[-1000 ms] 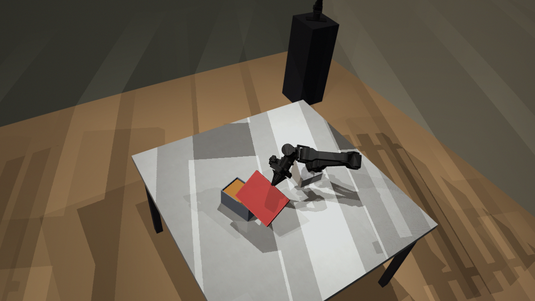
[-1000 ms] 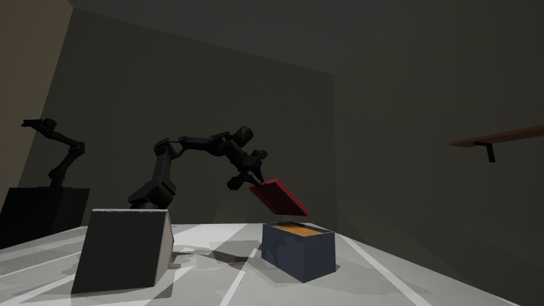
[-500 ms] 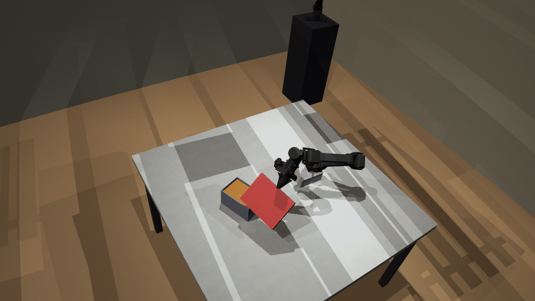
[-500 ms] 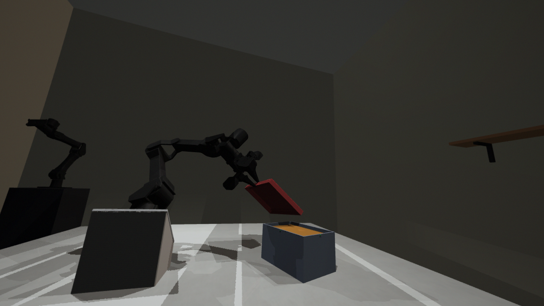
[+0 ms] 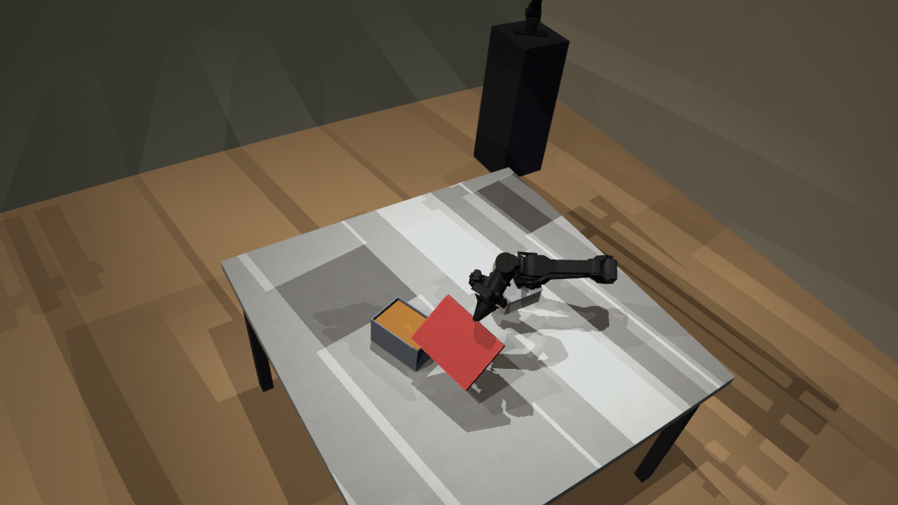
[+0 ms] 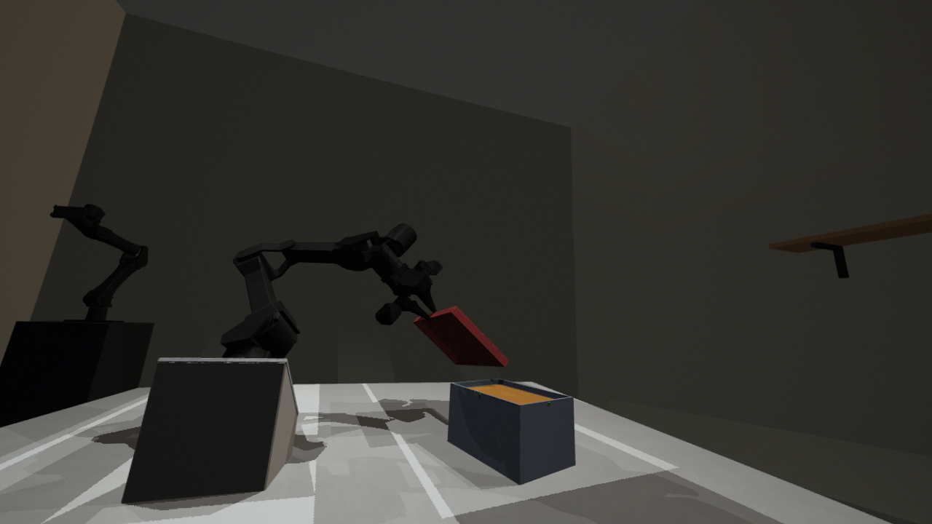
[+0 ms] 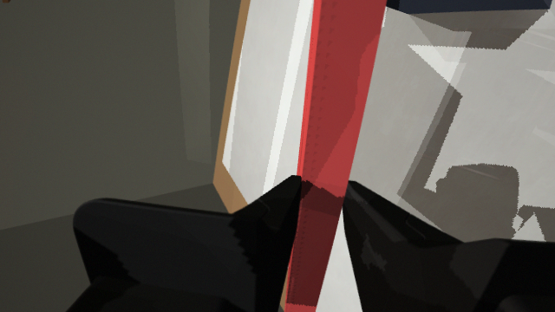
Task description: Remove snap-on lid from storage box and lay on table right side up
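Between the fingers of the black gripper [image 5: 475,318] [image 6: 432,314] [image 7: 324,182], which are clamped on its rim, hangs the flat red rectangular lid [image 5: 458,342] [image 6: 456,335] [image 7: 342,87]. It is off the box and in the air, steeply tilted, with the smooth face upward and the hollow face below. Under it and to one side stands the dark blue-grey rectangular box [image 5: 395,342] [image 6: 485,437] [image 7: 473,4], open, with an orange inside [image 5: 395,317] [image 6: 508,393], upright on the pale grey table [image 5: 401,458] [image 6: 365,482] [image 7: 403,104]. What could go wrong, I think, is first a turn of the lid: it is held at one edge only, so its weight may make it rotate or slip. If the arm descends before it moves fully sideways, the low edge could strike the box and push it. If the tilt is not taken away before the release, the lid may fall hard, or finish leaning. The dark wedge-shaped block [image 5: 524,301] [image 6: 202,430] near the arm also leaves less room. Farther away are a tall black pedestal [image 5: 502,94] [image 6: 58,364] and a brown wall shelf [image 6: 847,236]. I can read no brand, label or writing on any of these things.
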Controlling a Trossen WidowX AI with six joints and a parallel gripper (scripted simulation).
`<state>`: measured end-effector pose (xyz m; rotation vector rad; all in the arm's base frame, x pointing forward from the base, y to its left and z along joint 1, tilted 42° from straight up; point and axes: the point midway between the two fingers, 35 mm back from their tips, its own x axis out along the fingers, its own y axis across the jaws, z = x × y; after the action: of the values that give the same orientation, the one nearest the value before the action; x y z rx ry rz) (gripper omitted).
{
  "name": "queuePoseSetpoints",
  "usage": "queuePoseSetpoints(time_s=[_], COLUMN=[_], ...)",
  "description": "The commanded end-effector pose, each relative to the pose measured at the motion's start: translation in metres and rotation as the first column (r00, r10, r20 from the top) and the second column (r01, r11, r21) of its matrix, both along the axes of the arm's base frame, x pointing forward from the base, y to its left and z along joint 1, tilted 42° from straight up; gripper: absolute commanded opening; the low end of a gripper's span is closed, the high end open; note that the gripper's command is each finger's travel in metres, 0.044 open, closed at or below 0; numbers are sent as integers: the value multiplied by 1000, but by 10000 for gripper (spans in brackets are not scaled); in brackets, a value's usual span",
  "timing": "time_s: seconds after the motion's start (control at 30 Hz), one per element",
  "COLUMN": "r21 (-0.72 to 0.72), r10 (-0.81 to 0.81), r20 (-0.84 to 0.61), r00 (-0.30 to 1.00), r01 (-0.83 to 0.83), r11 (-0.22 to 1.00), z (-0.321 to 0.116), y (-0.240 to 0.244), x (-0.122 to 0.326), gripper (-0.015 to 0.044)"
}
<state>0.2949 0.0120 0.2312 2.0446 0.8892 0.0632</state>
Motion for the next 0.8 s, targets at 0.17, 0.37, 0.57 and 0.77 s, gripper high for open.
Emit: queuePoseSetpoints(time_s=[0.17, 0.37, 0.57, 0.77], r21=[-1, -1, 0, 0], r10=[-6, -6, -6, -6], r20=[0, 0, 0, 0], r00=[1000, 1000, 1000, 1000], r01=[6, 6, 6, 6], r11=[1000, 1000, 1000, 1000], z=[10, 17, 24, 31], y=[11, 19, 27, 35], x=[-8, -13, -18, -24], gripper=[0, 0, 0, 0])
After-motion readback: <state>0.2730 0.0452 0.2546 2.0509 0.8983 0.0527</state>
